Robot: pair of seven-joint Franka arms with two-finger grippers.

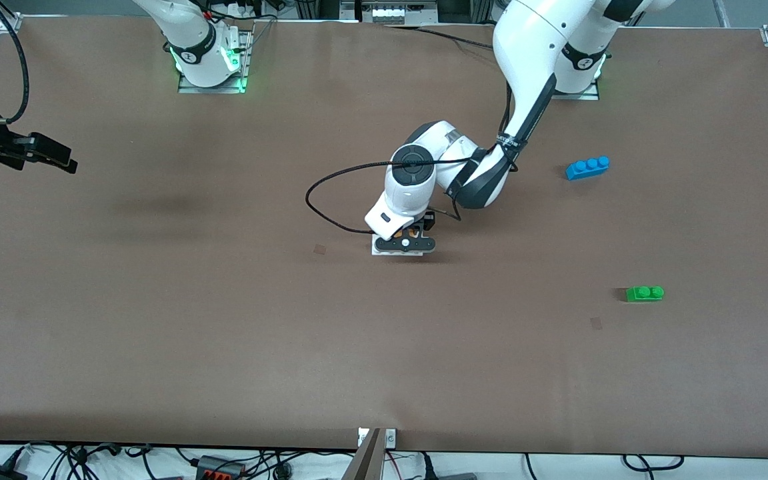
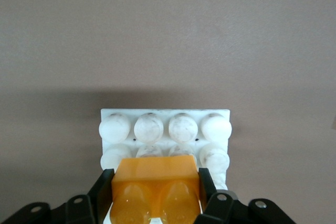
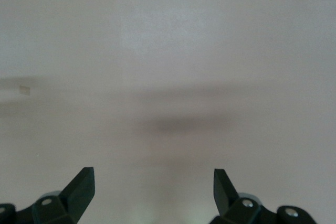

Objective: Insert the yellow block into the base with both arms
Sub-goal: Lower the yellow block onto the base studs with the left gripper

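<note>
My left gripper [image 1: 405, 244] is low at the middle of the table, shut on the yellow block [image 1: 416, 231]. In the left wrist view the fingers [image 2: 106, 182] clamp the two short sides of the block [image 2: 155, 192], with the gripper's middle between them [image 2: 155, 176]. The block is held just above the white studded base [image 2: 165, 127], covering the middle studs nearest the gripper. One full row and the outer studs of a second row show past it. In the front view only the base's edge [image 1: 379, 251] shows under the hand. My right gripper [image 1: 57, 159] hangs open and empty [image 3: 153, 177] over bare table at the right arm's end.
A blue three-stud brick [image 1: 587, 167] lies toward the left arm's end of the table. A green two-stud brick [image 1: 645, 293] lies nearer the front camera than the blue one. A black cable [image 1: 331, 213] loops off the left wrist beside the base.
</note>
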